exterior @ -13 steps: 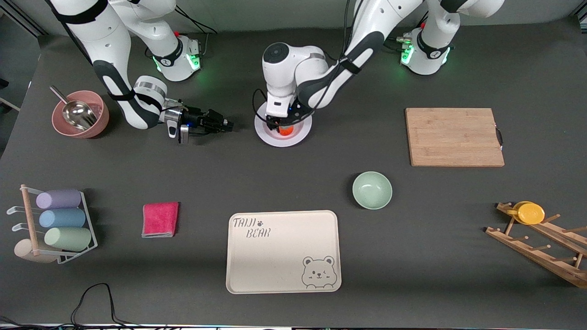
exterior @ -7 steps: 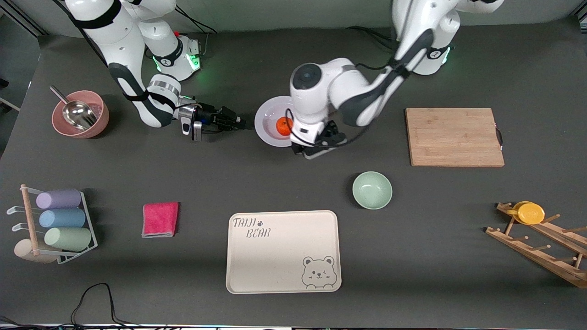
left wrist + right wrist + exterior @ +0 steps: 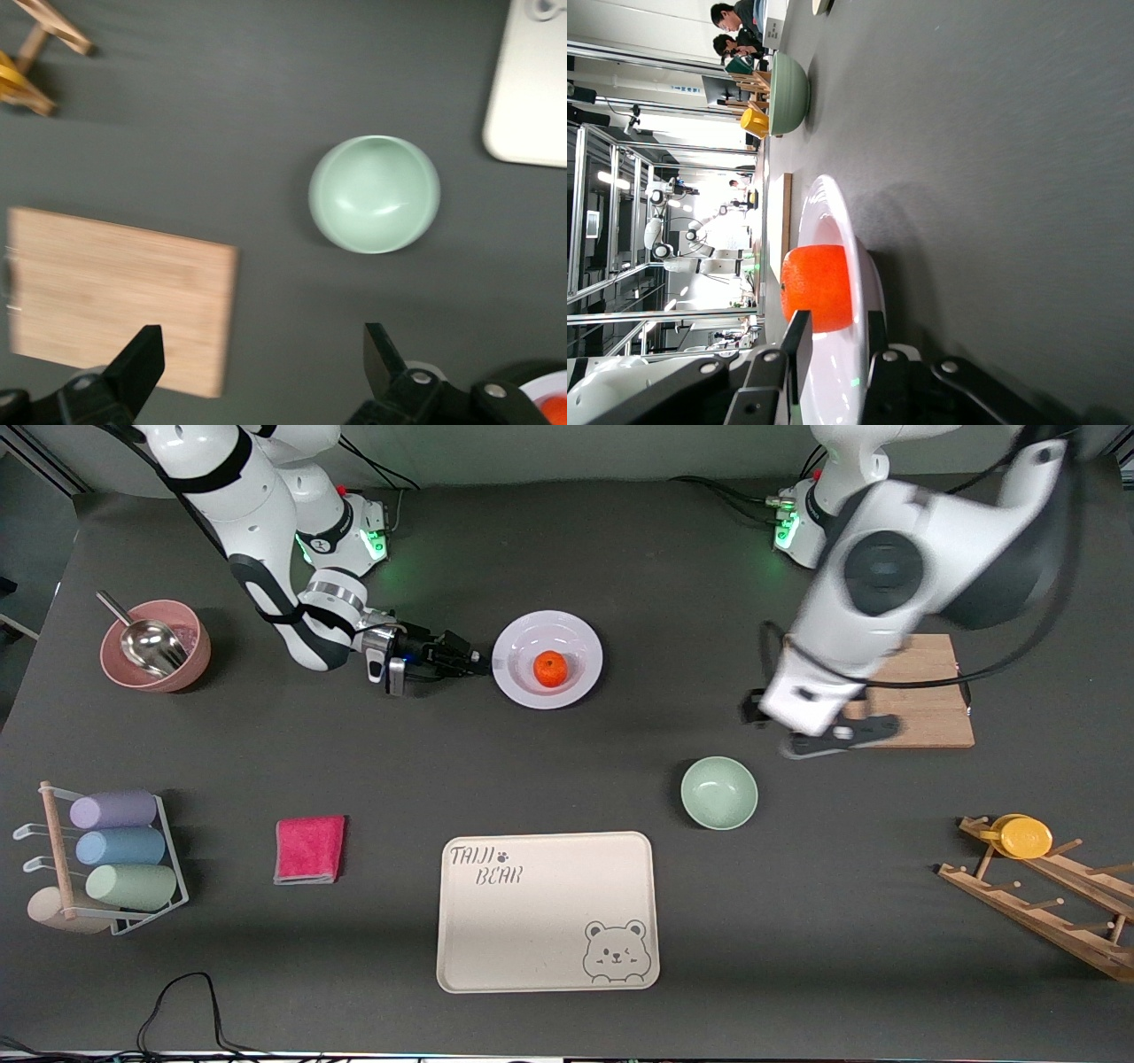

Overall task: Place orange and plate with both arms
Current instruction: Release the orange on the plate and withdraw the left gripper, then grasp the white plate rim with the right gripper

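Note:
The orange (image 3: 550, 669) lies in the well of the pale plate (image 3: 580, 640), which sits on the table between the two arms' bases. My right gripper (image 3: 481, 662) is low at the plate's rim on the right arm's side. In the right wrist view its open fingers (image 3: 799, 341) stand one on each side of the rim of the plate (image 3: 833, 221), with the orange (image 3: 818, 288) just ahead; the right gripper (image 3: 837, 323) holds nothing. My left gripper (image 3: 815, 731) is open and empty in the air over the edge of the cutting board, and it shows in the left wrist view (image 3: 261, 372).
A wooden cutting board (image 3: 877, 689) lies toward the left arm's end. A mint-green bowl (image 3: 718, 793) and a cream bear tray (image 3: 547, 911) lie nearer the camera. A pink bowl with a scoop (image 3: 155, 645), a red cloth (image 3: 309, 849), a cup rack (image 3: 106, 859) and a wooden rack (image 3: 1045, 886) stand around.
The left gripper moved away from the orange on the plate, rose and swung to the cutting board's edge. The right gripper slid along the table up to the plate's rim.

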Robot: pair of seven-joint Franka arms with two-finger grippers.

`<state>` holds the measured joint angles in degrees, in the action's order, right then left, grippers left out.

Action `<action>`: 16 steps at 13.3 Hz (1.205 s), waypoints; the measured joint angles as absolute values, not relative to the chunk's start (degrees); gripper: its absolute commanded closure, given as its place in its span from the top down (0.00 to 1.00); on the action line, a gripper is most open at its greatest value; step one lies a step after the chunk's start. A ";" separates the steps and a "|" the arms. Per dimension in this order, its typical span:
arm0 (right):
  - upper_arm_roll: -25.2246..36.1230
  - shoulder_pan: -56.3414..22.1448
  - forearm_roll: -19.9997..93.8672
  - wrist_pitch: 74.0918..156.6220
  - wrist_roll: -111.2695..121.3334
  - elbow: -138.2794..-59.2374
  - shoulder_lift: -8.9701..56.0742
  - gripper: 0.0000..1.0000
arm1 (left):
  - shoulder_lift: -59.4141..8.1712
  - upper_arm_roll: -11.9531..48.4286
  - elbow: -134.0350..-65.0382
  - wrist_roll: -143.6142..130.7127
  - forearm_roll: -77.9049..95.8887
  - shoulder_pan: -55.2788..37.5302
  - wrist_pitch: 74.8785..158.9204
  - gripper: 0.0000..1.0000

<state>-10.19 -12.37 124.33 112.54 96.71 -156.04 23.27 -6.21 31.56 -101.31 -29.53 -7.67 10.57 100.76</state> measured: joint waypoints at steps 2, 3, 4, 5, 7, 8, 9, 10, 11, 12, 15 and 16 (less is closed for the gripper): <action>-10.50 -12.71 124.93 112.85 97.78 -155.58 23.84 0.32 | -2.75 31.26 -101.37 -16.96 -6.82 17.74 98.30 1.00; -10.50 -12.69 124.96 112.87 98.21 -155.41 24.15 0.32 | -1.50 30.91 -101.42 -11.20 -6.50 20.58 97.79 1.00; -10.50 -12.74 125.01 112.88 98.52 -155.22 24.39 0.32 | -0.63 30.11 -101.45 -6.36 -5.78 23.05 97.28 1.00; -10.51 -12.85 125.25 112.90 98.83 -155.07 24.52 0.32 | -0.04 28.86 -101.48 -3.20 -5.37 24.77 97.16 1.00; -11.05 -13.13 126.53 112.92 99.30 -154.90 24.62 0.32 | 0.32 26.44 -101.43 -0.32 -5.43 26.01 97.19 1.00; -11.51 -13.26 127.15 113.04 99.38 -154.73 24.68 0.31 | 0.41 26.05 -101.27 0.06 -5.68 26.07 97.28 1.00; -11.77 -13.37 127.26 113.43 99.38 -154.52 24.75 0.22 | 0.59 26.13 -100.84 0.12 -6.70 26.03 97.36 1.00; -11.79 -13.46 127.26 113.54 99.39 -154.40 24.80 0.06 | 0.76 26.47 -99.96 0.34 -9.06 25.84 97.36 1.00; -11.79 -13.47 127.26 113.55 99.67 -154.37 24.83 0.00 | 0.91 27.08 -99.09 1.20 -11.68 25.39 97.31 1.00; -11.79 -13.48 127.26 113.56 100.19 -154.37 24.89 0.00 | 1.00 27.77 -98.39 2.72 -12.94 24.65 96.85 1.00; -11.84 -13.48 127.27 113.51 100.32 -154.30 24.95 0.00 | 1.64 27.05 -97.53 5.37 -5.45 23.77 93.98 1.00; -11.84 -13.48 127.27 113.50 100.33 -154.29 24.96 0.00 | 1.98 25.69 -97.37 5.92 -1.36 23.81 93.98 1.00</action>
